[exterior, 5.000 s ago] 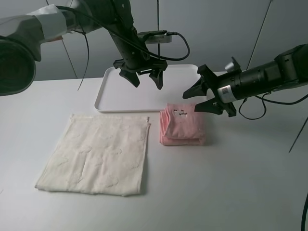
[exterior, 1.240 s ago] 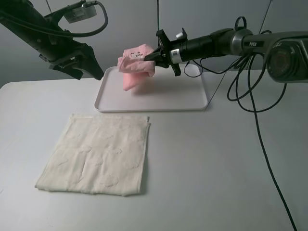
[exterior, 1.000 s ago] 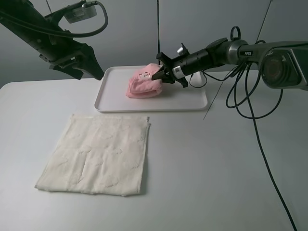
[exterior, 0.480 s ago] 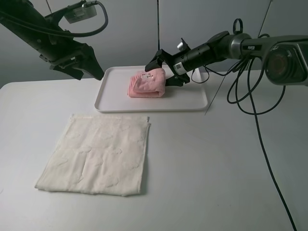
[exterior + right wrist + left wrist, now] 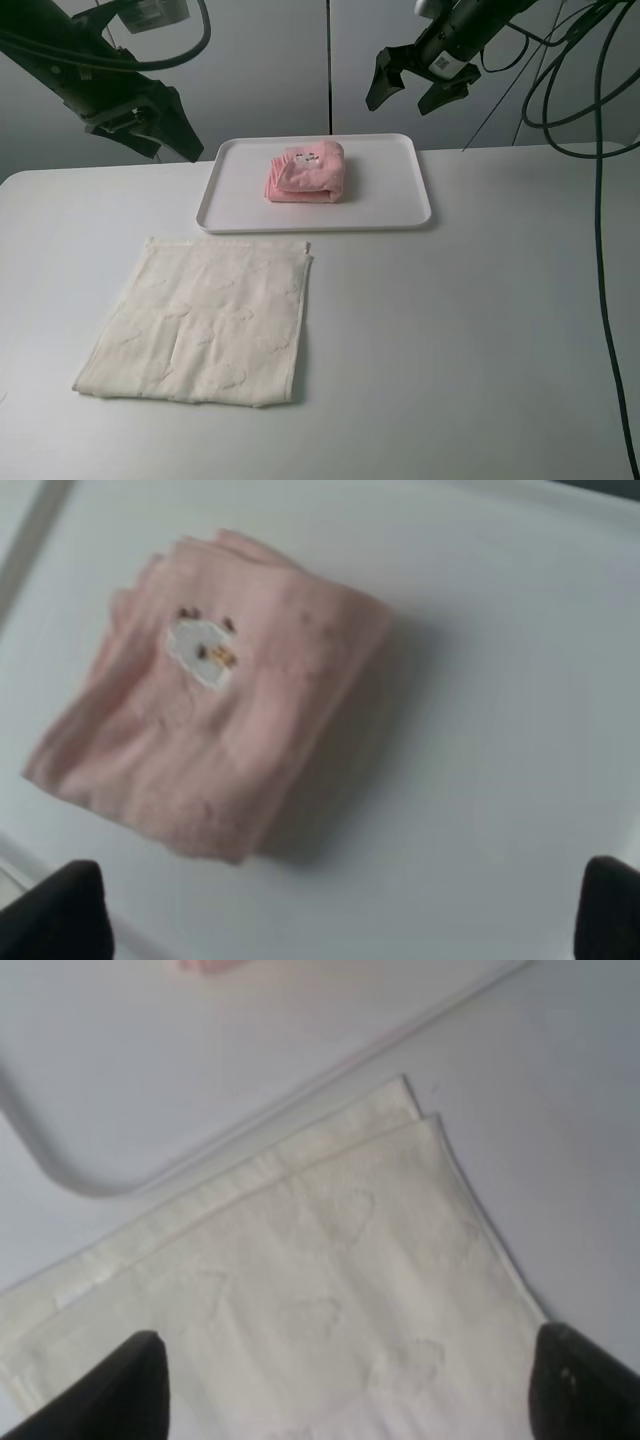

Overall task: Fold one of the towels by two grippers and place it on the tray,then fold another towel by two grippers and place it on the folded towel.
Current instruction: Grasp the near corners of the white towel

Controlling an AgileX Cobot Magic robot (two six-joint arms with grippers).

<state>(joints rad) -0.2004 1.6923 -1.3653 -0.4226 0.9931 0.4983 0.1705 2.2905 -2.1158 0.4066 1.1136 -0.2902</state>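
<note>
Resting folded pink towel (image 5: 306,173) in white tray (image 5: 385,210), nothing else inside

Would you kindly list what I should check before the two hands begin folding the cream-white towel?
1. The folded pink towel rests inside the white tray: ok.
2. The right hand is open, empty and clear of the folded pink towel: ok.
3. The left hand is open and empty: ok.
4. The cream-white towel lies spread on the table, apart from the white tray: ok.
5. Both hands are placed at the cream-white towel's corners: not ok; they hang raised near the tray's far corners.
6. The towel's edge nearest the tray is a single layer: cannot tell; the left wrist view shows it looking doubled.
</note>
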